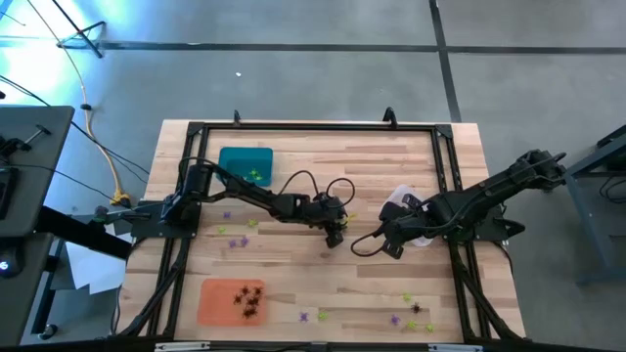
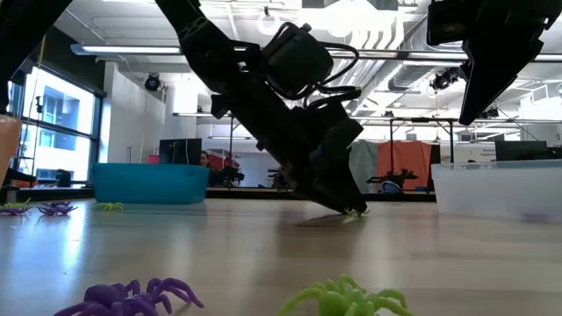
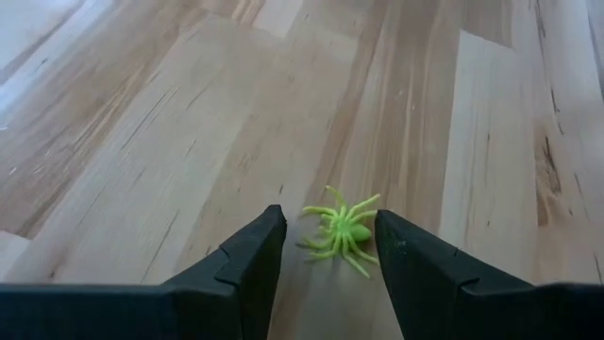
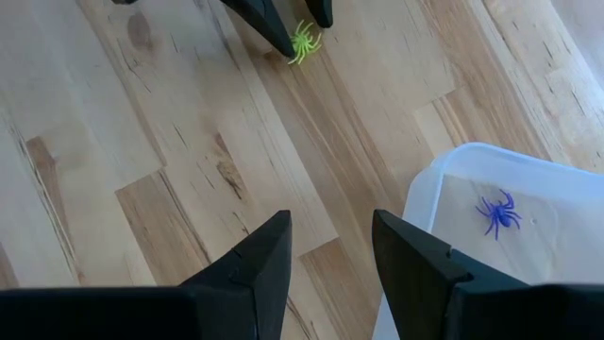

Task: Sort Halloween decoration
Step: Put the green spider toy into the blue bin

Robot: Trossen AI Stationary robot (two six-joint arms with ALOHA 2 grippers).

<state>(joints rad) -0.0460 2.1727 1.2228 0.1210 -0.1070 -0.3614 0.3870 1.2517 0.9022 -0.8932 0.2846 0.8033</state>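
Left gripper [image 3: 326, 241] was down on desk [image 3: 142, 142], fingers open around green spider [image 3: 342, 229]. Right gripper [image 4: 330, 250] hovered open, empty, beside clear tray [image 4: 528, 179].

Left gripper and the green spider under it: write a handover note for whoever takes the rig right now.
Left gripper: open, tips down at the table, straddling a green spider, not yet closed.
Right gripper: open, empty, hovering beside the clear tray.
Done: black spiders in the orange tray, green ones in the teal tray, one purple spider in the clear tray.
Left: grab this spider; loose green and purple ones remain across the table.
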